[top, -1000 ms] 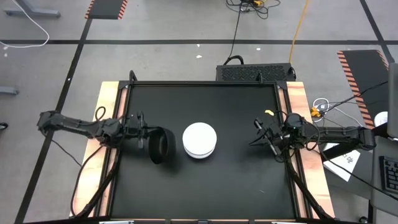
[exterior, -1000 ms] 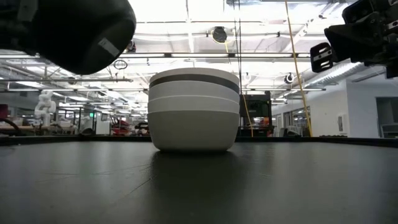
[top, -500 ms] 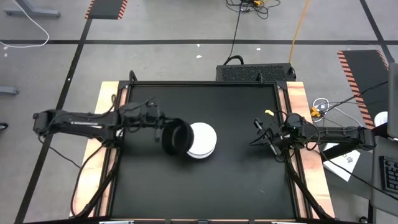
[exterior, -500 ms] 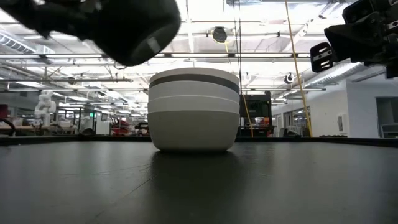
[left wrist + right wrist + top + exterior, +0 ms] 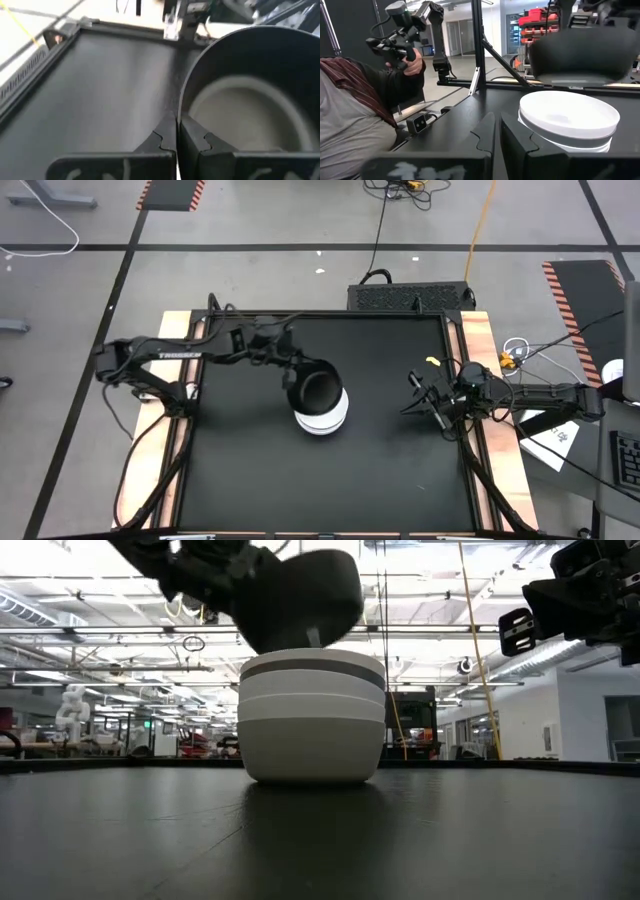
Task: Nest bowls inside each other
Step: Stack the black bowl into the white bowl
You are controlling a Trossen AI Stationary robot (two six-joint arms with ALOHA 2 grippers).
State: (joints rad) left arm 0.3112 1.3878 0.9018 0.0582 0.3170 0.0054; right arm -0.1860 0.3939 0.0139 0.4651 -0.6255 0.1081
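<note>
The desk point(image 5: 380, 460) is a black square top with pale wooden strips along its two sides; at its centre sits the stack point(image 5: 322, 412) of nested bowls, which the low view shows as white bowls with one grey band near the top point(image 5: 312, 718); the stack stands upright on the desk, well apart from every edge.

The left arm point(image 5: 170, 355) reaches in from about 9 o'clock toward the centre; its tool point(image 5: 291, 375) is closed on the rim of the black bowl point(image 5: 317, 388), pinching the wall between its two fingers, as the left wrist view shows point(image 5: 176, 140); the black bowl point(image 5: 300, 598) hangs tilted over the stack, its lower edge at or just above the top bowl's rim, toward the stack's 10 o'clock side; whether it touches I cannot tell; in the left wrist view the black bowl's own inside and closed bottom show.

The right tool point(image 5: 428, 402) waits at 3 o'clock near the desk's edge, well apart from the stack; its fingers point(image 5: 486, 132) stand almost together, nothing between them.

In the right wrist view a person point(image 5: 365, 105) in a dark sleeve sits beyond the desk, a hand point(image 5: 412, 62) on a controller.
</note>
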